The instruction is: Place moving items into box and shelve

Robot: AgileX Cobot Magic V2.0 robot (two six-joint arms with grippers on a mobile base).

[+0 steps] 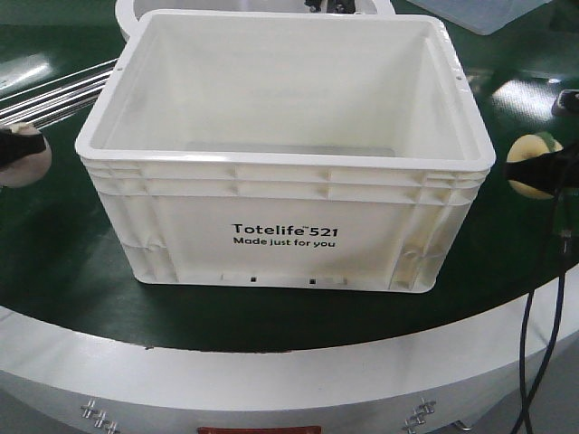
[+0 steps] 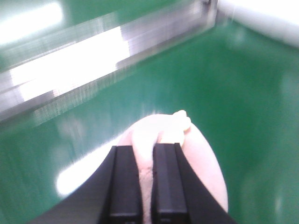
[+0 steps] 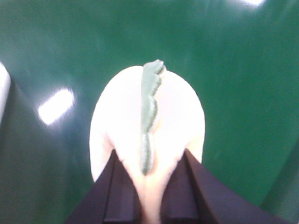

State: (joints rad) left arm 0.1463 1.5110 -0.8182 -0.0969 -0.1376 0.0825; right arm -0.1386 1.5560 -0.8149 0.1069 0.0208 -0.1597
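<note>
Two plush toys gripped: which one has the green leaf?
The yellowish toy pinched in the right gripper: a green leaf strip runs down its top. The pale pink toy in the left gripper has none showing.

The box (image 1: 181, 235) stands on the table (image 1: 54, 271), open side up. The left plush toy (image 1: 29, 163) is left of the box and the right plush toy (image 1: 523, 149) is right of it, both apart from its walls. Metal rails (image 1: 54, 90) lie behind the box to its left, and a round rim (image 1: 131, 18) sits just behind it.

We take this for a lab or test workshop: a round green table (image 1: 63, 262) with a bolted metal rim, black cables (image 1: 543, 336) at 4 o'clock.
</note>
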